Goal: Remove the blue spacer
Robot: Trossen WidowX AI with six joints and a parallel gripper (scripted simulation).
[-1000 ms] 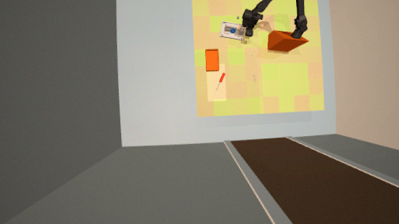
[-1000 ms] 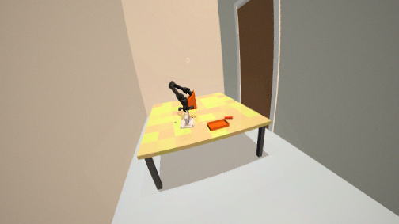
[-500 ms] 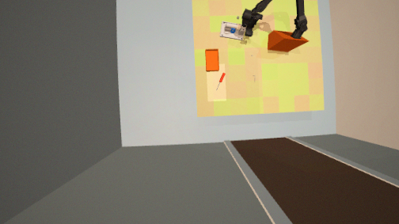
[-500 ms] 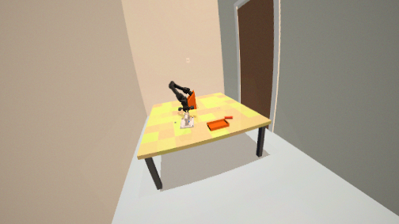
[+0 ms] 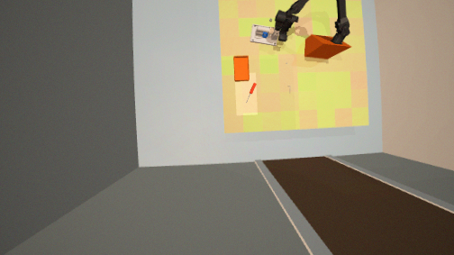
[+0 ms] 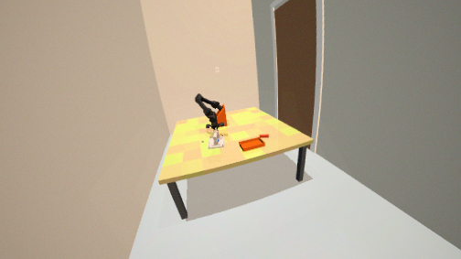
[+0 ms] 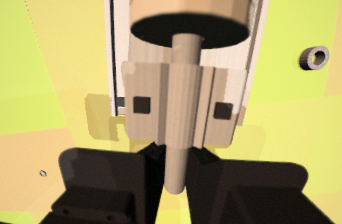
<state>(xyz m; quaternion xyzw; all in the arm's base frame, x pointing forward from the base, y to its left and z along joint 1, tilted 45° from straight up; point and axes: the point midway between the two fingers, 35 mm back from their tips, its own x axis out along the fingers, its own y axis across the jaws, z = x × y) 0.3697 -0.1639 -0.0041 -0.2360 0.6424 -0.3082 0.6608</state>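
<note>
My gripper [image 5: 277, 36] [image 6: 215, 130] [image 7: 176, 137] is shut on the pale shaft [image 7: 175, 172], whose free end sticks out between the fingers. The shaft runs through a pale block [image 7: 143, 127] with two dark squares and on to a wide tan cylinder [image 7: 190, 7] with a dark face. These parts stand on the white base plate [image 5: 255, 39] [image 6: 211, 146]. A small blue part [image 5: 265, 34] [image 6: 218, 141] shows over the plate; whether it is on the shaft or lying loose cannot be told. In the wrist view it is hidden. The other spacers cannot be made out.
A grey ring [image 7: 320, 58] [image 5: 270, 20] lies beside the plate. A smaller ring [image 7: 43, 173] lies on the other side. An orange tray [image 5: 241, 68] [image 6: 251, 144], a red-handled screwdriver [image 5: 253, 88] and an orange wedge-shaped object [image 5: 321, 48] [image 6: 222, 117] by the arm's base are also on the table.
</note>
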